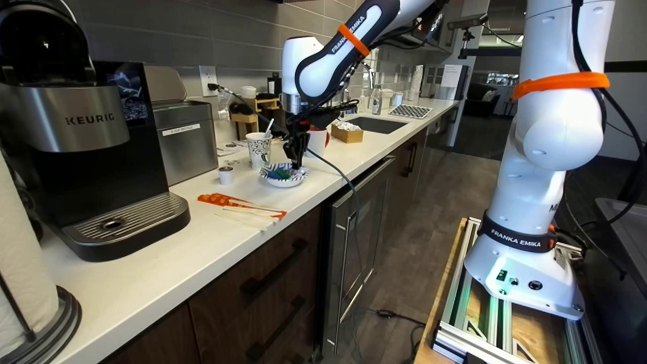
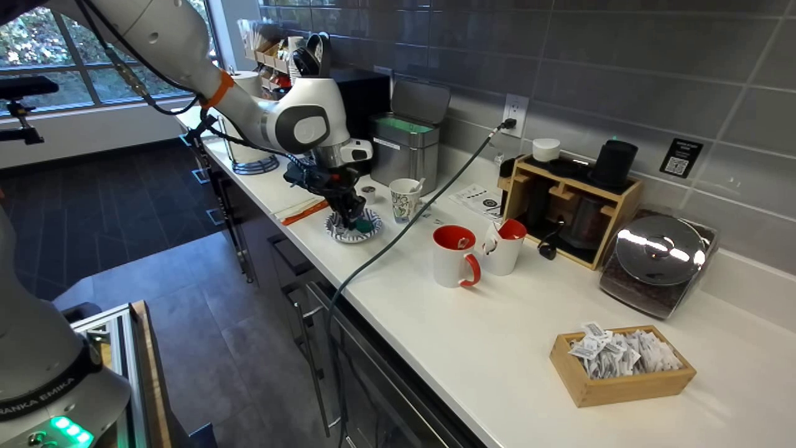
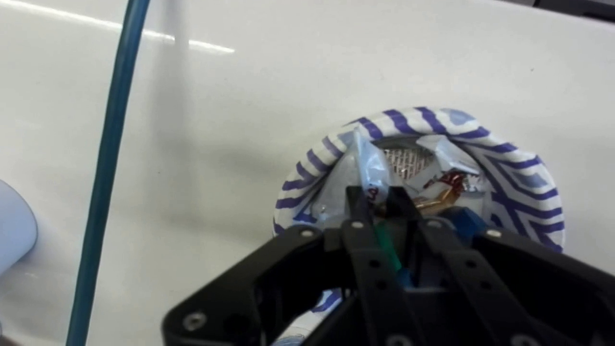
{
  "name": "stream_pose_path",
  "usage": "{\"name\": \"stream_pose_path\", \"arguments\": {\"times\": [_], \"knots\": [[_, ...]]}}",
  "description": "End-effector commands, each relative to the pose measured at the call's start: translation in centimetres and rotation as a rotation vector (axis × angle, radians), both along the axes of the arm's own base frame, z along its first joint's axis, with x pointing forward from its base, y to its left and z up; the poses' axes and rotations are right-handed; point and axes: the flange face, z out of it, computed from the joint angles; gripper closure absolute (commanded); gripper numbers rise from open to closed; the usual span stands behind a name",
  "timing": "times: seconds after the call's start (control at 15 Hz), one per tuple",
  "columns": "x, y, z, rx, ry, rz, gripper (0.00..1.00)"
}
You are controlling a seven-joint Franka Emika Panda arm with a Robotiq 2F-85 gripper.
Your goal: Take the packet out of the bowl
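One view alone, the wrist's, shows the gripper closing on a packet.

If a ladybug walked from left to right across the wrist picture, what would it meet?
Pale rounded edge of something cut off by the frame → blue-green cable → left rim of the striped bowl → whitish packet → blue thing in the bowl. I left out the fingers, which overlap the bowl.

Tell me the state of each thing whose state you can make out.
Gripper: closing on the white packet.
White packet: between the fingers, not yet pinched; whether lifted, unclear.
Bowl: upright, wrappers inside.
Grey bin: lid raised.
Paper cup: upright, stick inside.
Red-handled mug: upright.
Cable: plugged into the outlet.
Wooden box: filled with sachets.
Drawers: shut.
Base lights: lit green.
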Motion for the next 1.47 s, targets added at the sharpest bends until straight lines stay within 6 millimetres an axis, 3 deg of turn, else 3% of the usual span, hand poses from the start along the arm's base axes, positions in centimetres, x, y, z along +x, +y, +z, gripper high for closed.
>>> {"name": "stream_pose_path", "arguments": {"times": [0.0, 0.27, 0.67, 0.8, 1.07, 1.4], "knots": [[-0.7, 0.3, -0.1, 0.013, 0.019, 0.012, 1.0], [-0.9, 0.6, 0.6, 0.0, 0.016, -0.002, 1.0], [-2.4, 0.4, 8.5, -0.012, -0.11, -0.032, 1.0], [-3.1, 1.4, 10.7, 0.013, -0.115, -0.01, 1.0], [-5.1, 6.2, 11.8, 0.064, -0.099, 0.023, 1.0], [-5.4, 13.5, 9.3, 0.092, -0.117, -0.031, 1.0]]}}
